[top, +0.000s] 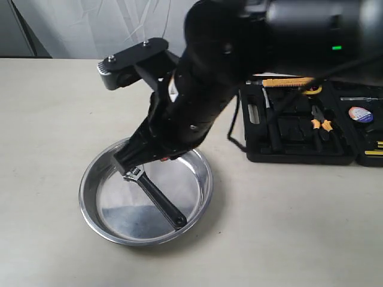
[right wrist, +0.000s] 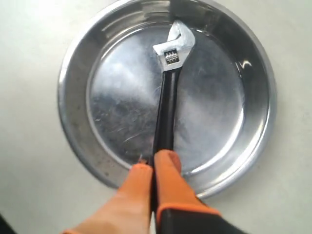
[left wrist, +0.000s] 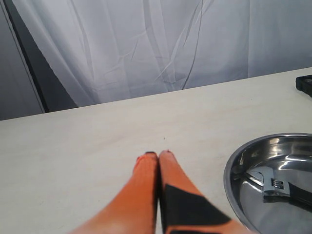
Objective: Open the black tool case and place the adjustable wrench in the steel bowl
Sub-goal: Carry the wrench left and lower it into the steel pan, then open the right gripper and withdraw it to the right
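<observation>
While flat in the steel bowl [right wrist: 73, 124], adjustable wrench [right wrist: 165, 107] beneath right claw [right wrist: 152, 165].

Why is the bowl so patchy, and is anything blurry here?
Exterior view: the steel bowl mirrors bright light and a dark patch; the arm near the lens is a dim blur. Left wrist view: the orange fingers are soft, too close. Right wrist view: streaky glare on the bowl, adjustable wrench sharp.

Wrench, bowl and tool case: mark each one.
Wrench [right wrist: 165, 107]: right wrist view, on its black handle.
Bowl [right wrist: 73, 105]: right wrist view, on its sloping wall.
Tool case [top: 299, 157]: exterior view, on its front wall.
</observation>
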`<action>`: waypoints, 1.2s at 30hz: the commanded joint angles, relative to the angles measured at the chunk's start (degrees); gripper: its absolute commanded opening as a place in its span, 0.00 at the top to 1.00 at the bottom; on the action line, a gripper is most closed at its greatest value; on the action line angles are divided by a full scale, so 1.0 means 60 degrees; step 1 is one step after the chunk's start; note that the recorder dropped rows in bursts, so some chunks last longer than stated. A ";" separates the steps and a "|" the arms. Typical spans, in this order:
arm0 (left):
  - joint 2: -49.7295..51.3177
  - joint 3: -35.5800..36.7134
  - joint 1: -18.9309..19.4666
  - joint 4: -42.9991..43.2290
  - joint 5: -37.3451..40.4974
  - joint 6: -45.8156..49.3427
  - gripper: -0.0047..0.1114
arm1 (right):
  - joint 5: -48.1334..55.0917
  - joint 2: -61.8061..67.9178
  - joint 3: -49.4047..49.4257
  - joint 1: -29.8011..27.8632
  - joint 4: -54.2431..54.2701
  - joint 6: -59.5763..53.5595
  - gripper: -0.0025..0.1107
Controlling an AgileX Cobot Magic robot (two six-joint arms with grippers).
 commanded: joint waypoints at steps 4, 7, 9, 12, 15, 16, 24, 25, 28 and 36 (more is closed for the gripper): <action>0.0034 -0.0020 -0.0035 -0.0016 -0.0052 -0.0006 0.96 | 0.1873 -0.2902 0.1712 0.0207 0.0994 0.0006 0.98; 0.0034 -0.0020 -0.0035 -0.0016 -0.0052 -0.0006 0.96 | 0.2650 -0.3516 0.1712 0.0207 0.1450 0.0006 0.98; 0.0034 -0.0020 -0.0035 -0.0016 -0.0052 -0.0006 0.96 | 0.2429 -0.3670 0.1712 0.0207 0.1456 -0.0192 0.98; 0.0034 -0.0020 -0.0035 -0.0016 -0.0052 -0.0006 0.96 | 0.1596 -0.4022 0.1803 0.0207 0.0337 -0.0484 0.98; 0.0034 -0.0020 -0.0035 -0.0016 -0.0052 -0.0006 0.96 | -0.0475 -0.5447 0.3155 0.0207 0.0187 -0.0507 0.98; 0.0034 -0.0020 -0.0035 -0.0016 -0.0052 -0.0006 0.96 | -0.1486 -0.6073 0.3899 0.0188 0.0187 -0.0507 0.98; 0.0034 -0.0020 -0.0035 -0.0016 -0.0052 -0.0006 0.96 | -0.6866 -1.0746 0.9442 -0.0963 -0.0009 -0.0535 0.98; 0.0034 -0.0020 -0.0035 -0.0016 -0.0052 -0.0006 0.96 | -0.7377 -1.1211 0.9975 -0.1417 0.0035 -0.0535 0.98; 0.0034 -0.0020 -0.0035 -0.0016 -0.0052 -0.0006 0.96 | -0.8236 -1.2303 1.1167 -0.2878 0.0418 -0.0518 0.98; 0.0034 -0.0020 -0.0035 -0.0016 -0.0052 -0.0006 0.96 | -0.8375 -1.4711 1.2416 -0.5899 0.0360 -0.0659 0.98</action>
